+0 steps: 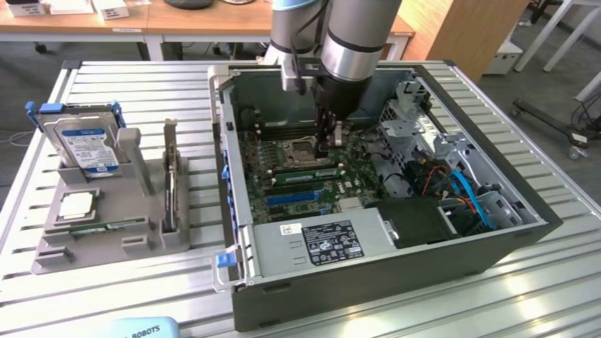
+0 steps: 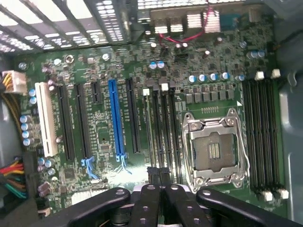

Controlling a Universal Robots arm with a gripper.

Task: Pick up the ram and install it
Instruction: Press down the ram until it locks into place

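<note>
The ram (image 1: pixel 302 164), a narrow green stick with black chips, stands on edge in the memory slots beside the CPU socket (image 1: pixel 298 149) inside the open computer case (image 1: pixel 281 282). My gripper (image 1: pixel 329 144) reaches down into the case with its tips above the stick's end on the exterior view's right. The jaws are shut. They do not pinch the stick. In the wrist view the gripper (image 2: pixel 158 176) hangs over the dark memory slots (image 2: pixel 161 127), with the silver CPU socket (image 2: pixel 213 149) alongside.
A grey parts tray (image 1: pixel 56 257) on the exterior view's left holds a hard drive (image 1: pixel 86 146), a square silver chip (image 1: pixel 75 205), an upright card (image 1: pixel 170 190) and a thin green board (image 1: pixel 98 227). Drive cage (image 1: pixel 413 120), cables (image 1: pixel 469 197) and power supply (image 1: pixel 319 243) crowd the case.
</note>
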